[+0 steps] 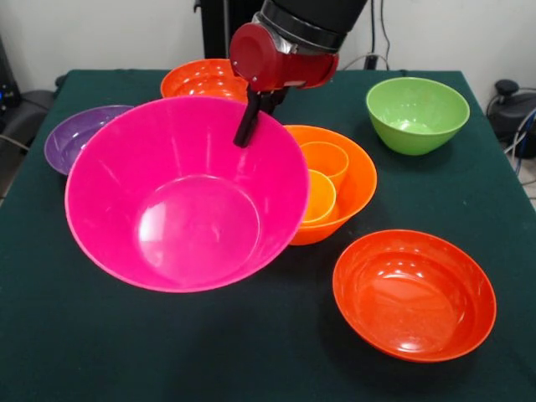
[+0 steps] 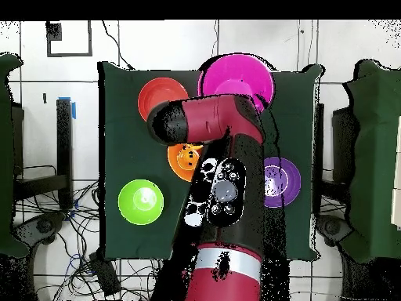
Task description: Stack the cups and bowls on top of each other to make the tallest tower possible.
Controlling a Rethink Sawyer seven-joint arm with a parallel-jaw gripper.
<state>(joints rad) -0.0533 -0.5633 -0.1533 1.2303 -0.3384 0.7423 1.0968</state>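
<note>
pincer (image 1: 249, 126) gripping pink bowl (image 1: 186, 191) rim, tilted | front: two cups (image 1: 322, 159) in light orange bowl (image 1: 358, 180) | overhead: arm (image 2: 223, 149) hides them

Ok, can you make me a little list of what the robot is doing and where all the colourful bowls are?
gripper: clamped on the far rim of the pink bowl
pink bowl: big, lifted and tilted toward the camera
light orange bowl: on the table beside the pink bowl, two small orange-yellow cups inside
red-orange bowls: one near the front, one behind the pink bowl
purple bowl: partly hidden behind the pink one
lime green bowl: far corner, alone
tower: not built yet
</note>
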